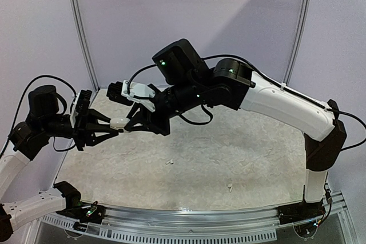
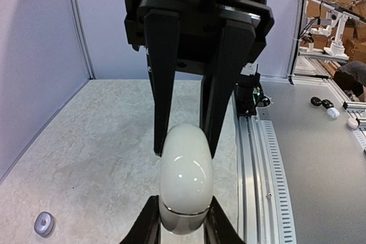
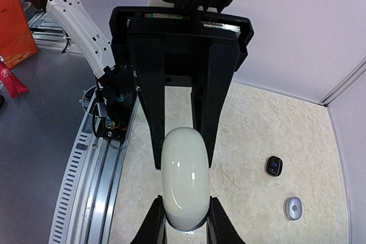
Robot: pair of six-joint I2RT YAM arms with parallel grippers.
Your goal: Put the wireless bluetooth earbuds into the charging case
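Note:
A white pebble-shaped charging case [image 1: 118, 123] hangs in the air over the table's left side, held from both ends. My left gripper [image 1: 110, 127] is shut on its left end, and my right gripper [image 1: 129, 122] is shut on its right end. In the left wrist view the case [image 2: 184, 170] shows a lid seam just above my own fingers [image 2: 146, 224]. The right wrist view shows the case [image 3: 184, 178] closed. Two white earbuds [image 1: 169, 162] [image 1: 229, 187] lie on the table. A black earbud [image 3: 274, 166] and a silvery-grey one [image 3: 293, 208] lie farther back.
The slotted aluminium rail [image 1: 189, 221] runs along the table's near edge, and white walls with metal posts [image 1: 80, 32] close off the back and left. The silvery-grey bud [image 2: 44, 223] lies near the back wall. Beyond the rail [image 2: 257, 158] is a grey floor with small objects [image 2: 323, 105].

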